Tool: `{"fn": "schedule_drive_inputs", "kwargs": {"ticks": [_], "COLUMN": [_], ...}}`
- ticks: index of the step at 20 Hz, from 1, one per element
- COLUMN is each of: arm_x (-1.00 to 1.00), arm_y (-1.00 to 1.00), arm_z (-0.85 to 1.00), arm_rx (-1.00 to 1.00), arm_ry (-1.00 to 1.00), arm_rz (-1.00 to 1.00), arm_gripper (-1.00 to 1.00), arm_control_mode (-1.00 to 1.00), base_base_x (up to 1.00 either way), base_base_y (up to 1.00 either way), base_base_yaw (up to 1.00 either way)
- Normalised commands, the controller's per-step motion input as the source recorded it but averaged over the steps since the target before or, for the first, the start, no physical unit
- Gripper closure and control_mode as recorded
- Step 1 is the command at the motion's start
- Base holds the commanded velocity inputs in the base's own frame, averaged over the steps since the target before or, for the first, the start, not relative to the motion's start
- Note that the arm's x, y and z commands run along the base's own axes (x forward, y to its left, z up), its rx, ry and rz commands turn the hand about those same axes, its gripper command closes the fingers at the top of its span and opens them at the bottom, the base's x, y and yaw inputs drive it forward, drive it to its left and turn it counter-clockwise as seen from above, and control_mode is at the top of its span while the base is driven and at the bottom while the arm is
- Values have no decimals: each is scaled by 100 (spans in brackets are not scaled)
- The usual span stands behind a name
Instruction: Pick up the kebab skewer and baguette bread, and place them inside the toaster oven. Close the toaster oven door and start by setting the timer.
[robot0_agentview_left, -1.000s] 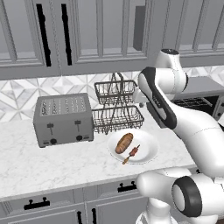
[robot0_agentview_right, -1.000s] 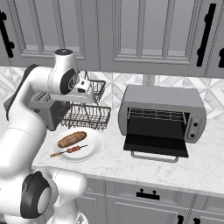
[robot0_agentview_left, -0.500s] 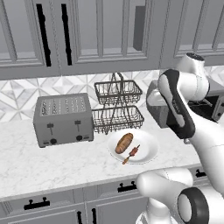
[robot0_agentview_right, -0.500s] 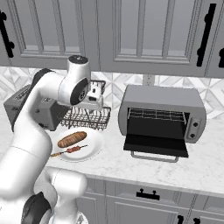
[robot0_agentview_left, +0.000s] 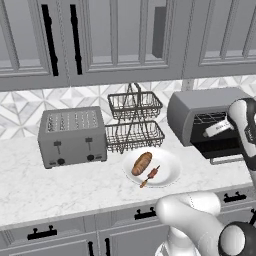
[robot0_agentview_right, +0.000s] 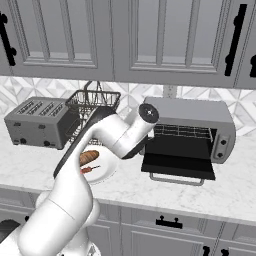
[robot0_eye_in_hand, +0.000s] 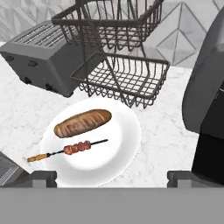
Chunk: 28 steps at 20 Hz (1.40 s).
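Note:
On a white plate (robot0_eye_in_hand: 124, 131) lie the golden-brown baguette bread (robot0_eye_in_hand: 83, 122) and, just in front of it, the kebab skewer (robot0_eye_in_hand: 70, 149) with its orange tip pointing left. My gripper (robot0_eye_in_hand: 111, 177) is open and hovers above and to the right of the plate, with nothing between its fingertips. Both pieces of food also appear in the left base view, the baguette bread (robot0_agentview_left: 142, 163) beside the kebab skewer (robot0_agentview_left: 150, 175). The toaster oven (robot0_agentview_right: 192, 127) stands right of the plate. The toaster oven door (robot0_agentview_right: 177, 164) is folded down open, baring the wire rack inside.
A grey slotted pop-up toaster (robot0_agentview_left: 72, 135) stands left of the plate. A two-tier wire basket rack (robot0_agentview_left: 134, 120) rises just behind the plate. Wall cabinets hang above the counter. My arm's wrist (robot0_agentview_right: 145, 117) hangs before the oven's left side.
The arm has swung right, from over the basket rack to in front of the toaster oven. The food and plate have not moved. The gripper stays open.

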Motion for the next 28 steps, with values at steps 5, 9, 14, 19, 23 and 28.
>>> {"fn": "schedule_drive_inputs", "kwargs": {"ticks": [5,9,14,19,23,28], "arm_x": [42,35,41,49,34,45], "arm_y": [-89,-60,-7,-1,-17,-43], "arm_z": [-6,-1,-18,-36,-40,-2], "arm_rx": [16,5,13,19,21,12], "arm_ry": [-22,-30,-27,-15,-6,-7], "arm_rz": [25,11,-8,-18,-15,-4], "arm_gripper": [-100,-100,-100,-100,-100,-100], "arm_control_mode": [-100,-100,-100,-100,-100,-100], "base_base_x": [0,0,0,0,0,0], "base_base_y": [0,0,0,0,0,0], "base_base_yaw": [0,0,0,0,0,0]}}
